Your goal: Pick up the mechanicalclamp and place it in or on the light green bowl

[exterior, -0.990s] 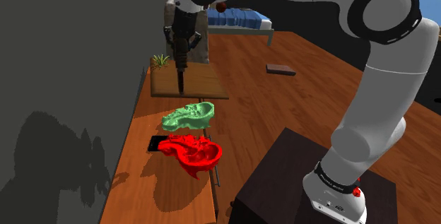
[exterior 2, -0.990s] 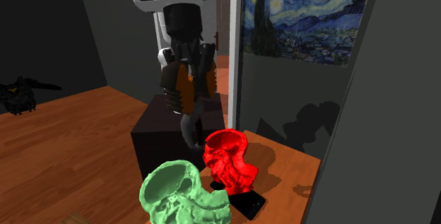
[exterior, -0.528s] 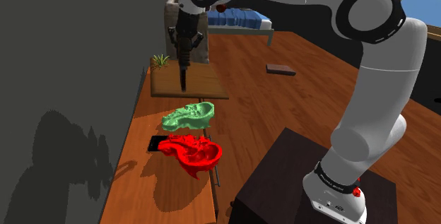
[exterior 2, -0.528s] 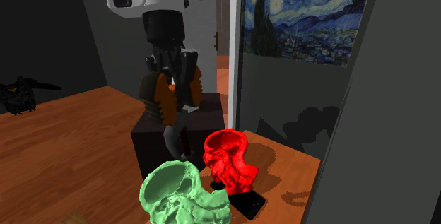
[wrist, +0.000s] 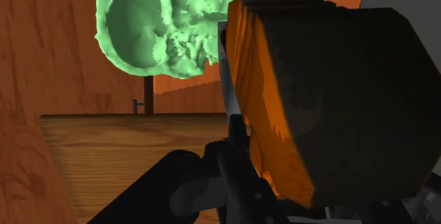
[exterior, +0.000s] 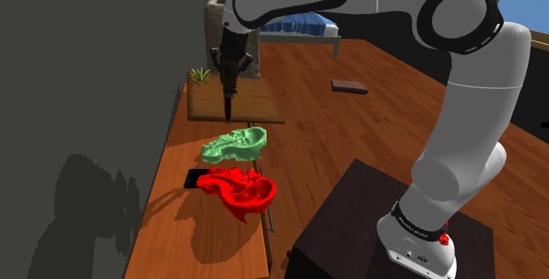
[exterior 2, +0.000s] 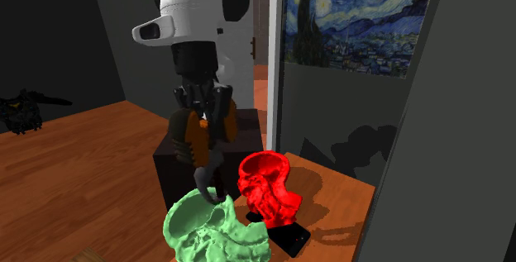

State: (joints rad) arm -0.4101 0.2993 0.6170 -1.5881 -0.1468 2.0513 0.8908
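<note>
My gripper (exterior 2: 203,120) is shut on the mechanical clamp (exterior 2: 195,136), an orange and dark grey tool that hangs straight down from the fingers. The clamp's dark lower tip reaches the rim of the light green bowl (exterior 2: 217,231), a lumpy, skull-like shape on the wooden table. In the shoulder view the gripper (exterior: 230,66) and clamp (exterior: 228,99) hang just beyond the green bowl (exterior: 234,145). In the wrist view the clamp (wrist: 325,95) looms close, with the green bowl (wrist: 159,28) beyond it.
A red bowl (exterior: 239,189) of similar shape sits next to the green one, with a flat black object (exterior: 193,179) beside it. A dark wall runs along the table (exterior: 176,233). A smaller table (exterior: 246,103) with a plant (exterior: 201,75) stands beyond. The robot's stand (exterior: 361,207) is nearby.
The arm has carried the clamp lower and toward the green bowl; in the second exterior view its tip went from beside the red bowl to the green bowl's rim.
</note>
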